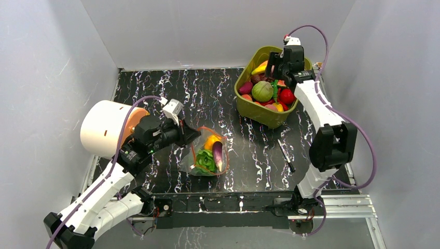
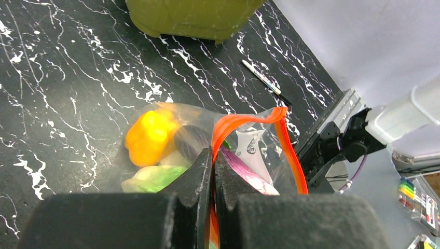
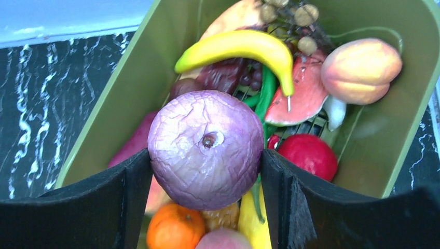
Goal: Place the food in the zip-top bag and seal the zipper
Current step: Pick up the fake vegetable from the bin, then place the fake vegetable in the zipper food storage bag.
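Note:
The zip-top bag (image 1: 207,167) lies on the black marbled table near the front, its mouth open. Inside it are a yellow-orange pepper (image 1: 211,141) (image 2: 150,136), a green lettuce (image 1: 206,161) (image 2: 155,179) and a purple eggplant (image 1: 218,154) (image 2: 249,176). My left gripper (image 1: 194,136) (image 2: 213,151) is shut on the orange-red zipper (image 2: 249,118) at the bag's left edge. Over the olive-green tub (image 1: 264,116) (image 3: 104,119), my right gripper (image 1: 269,78) (image 3: 206,155) has both fingers pressed against a round purple onion (image 3: 205,148) (image 1: 263,91). The zipper's slider shows at the near left corner of the mouth.
The tub holds several more toy foods, among them a banana (image 3: 238,46), a peach (image 3: 360,70), a red apple (image 3: 308,155) and an orange (image 3: 174,228). A pen (image 1: 286,155) (image 2: 262,78) lies between tub and front edge. A white roll (image 1: 104,127) stands at the left.

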Available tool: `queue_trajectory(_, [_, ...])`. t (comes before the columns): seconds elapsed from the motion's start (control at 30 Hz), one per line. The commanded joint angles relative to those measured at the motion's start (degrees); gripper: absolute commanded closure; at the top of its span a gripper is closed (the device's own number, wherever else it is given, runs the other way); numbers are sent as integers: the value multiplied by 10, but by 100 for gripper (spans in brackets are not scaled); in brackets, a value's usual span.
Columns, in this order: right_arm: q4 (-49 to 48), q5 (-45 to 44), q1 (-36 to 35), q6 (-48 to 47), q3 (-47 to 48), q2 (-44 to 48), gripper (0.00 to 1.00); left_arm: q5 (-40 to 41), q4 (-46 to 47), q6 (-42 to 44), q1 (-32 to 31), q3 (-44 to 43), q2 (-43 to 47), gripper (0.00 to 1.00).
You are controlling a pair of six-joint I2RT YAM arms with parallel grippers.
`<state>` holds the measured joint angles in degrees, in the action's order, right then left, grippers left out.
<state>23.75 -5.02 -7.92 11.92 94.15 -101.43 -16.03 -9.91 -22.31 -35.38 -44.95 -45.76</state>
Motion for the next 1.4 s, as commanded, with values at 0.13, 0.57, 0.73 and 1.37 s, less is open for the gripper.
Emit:
queue_trajectory(0.13, [-18, 33, -50, -24, -100, 149, 54, 61, 10, -19, -1, -59, -19, 100])
queue_trajectory(0.57, [-3, 89, -193, -55, -217, 317, 52, 127, 21, -34, -1, -111, -80, 100])
queue_trajectory(0.73, [1, 149, -232, -54, -233, 371, 51, 132, 25, -34, -1, -116, -95, 100])
queue_trajectory(1.37, [-124, 129, -426, 84, -341, 387, 51, 76, 43, -65, -1, -76, -68, 100])
